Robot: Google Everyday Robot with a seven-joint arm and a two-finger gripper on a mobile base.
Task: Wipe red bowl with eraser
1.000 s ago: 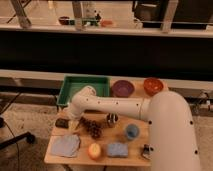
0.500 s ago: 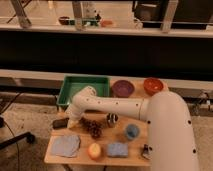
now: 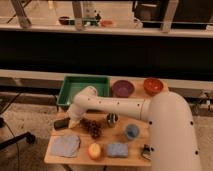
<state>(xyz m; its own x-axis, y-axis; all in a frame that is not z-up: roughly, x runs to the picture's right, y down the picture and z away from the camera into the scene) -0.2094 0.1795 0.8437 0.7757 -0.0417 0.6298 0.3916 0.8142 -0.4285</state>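
Grasping step — the gripper (image 3: 70, 121), near left, is closing by the eraser (image 3: 61, 123) — next, lift it across to the red bowl (image 3: 153, 85), far right.

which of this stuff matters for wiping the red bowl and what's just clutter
For the job: red bowl, eraser, gripper closing by it at the table's left edge.
Lying about: green tray, purple bowl, blue cloth, blue sponge, blue cup.

On the wooden table (image 3: 107, 138) a green tray (image 3: 75, 87) sits at the back beside a dark purple bowl (image 3: 122, 88), while a blue cloth (image 3: 65, 145), a yellow-orange fruit (image 3: 93, 150) and a blue sponge (image 3: 118, 149) line the front edge.
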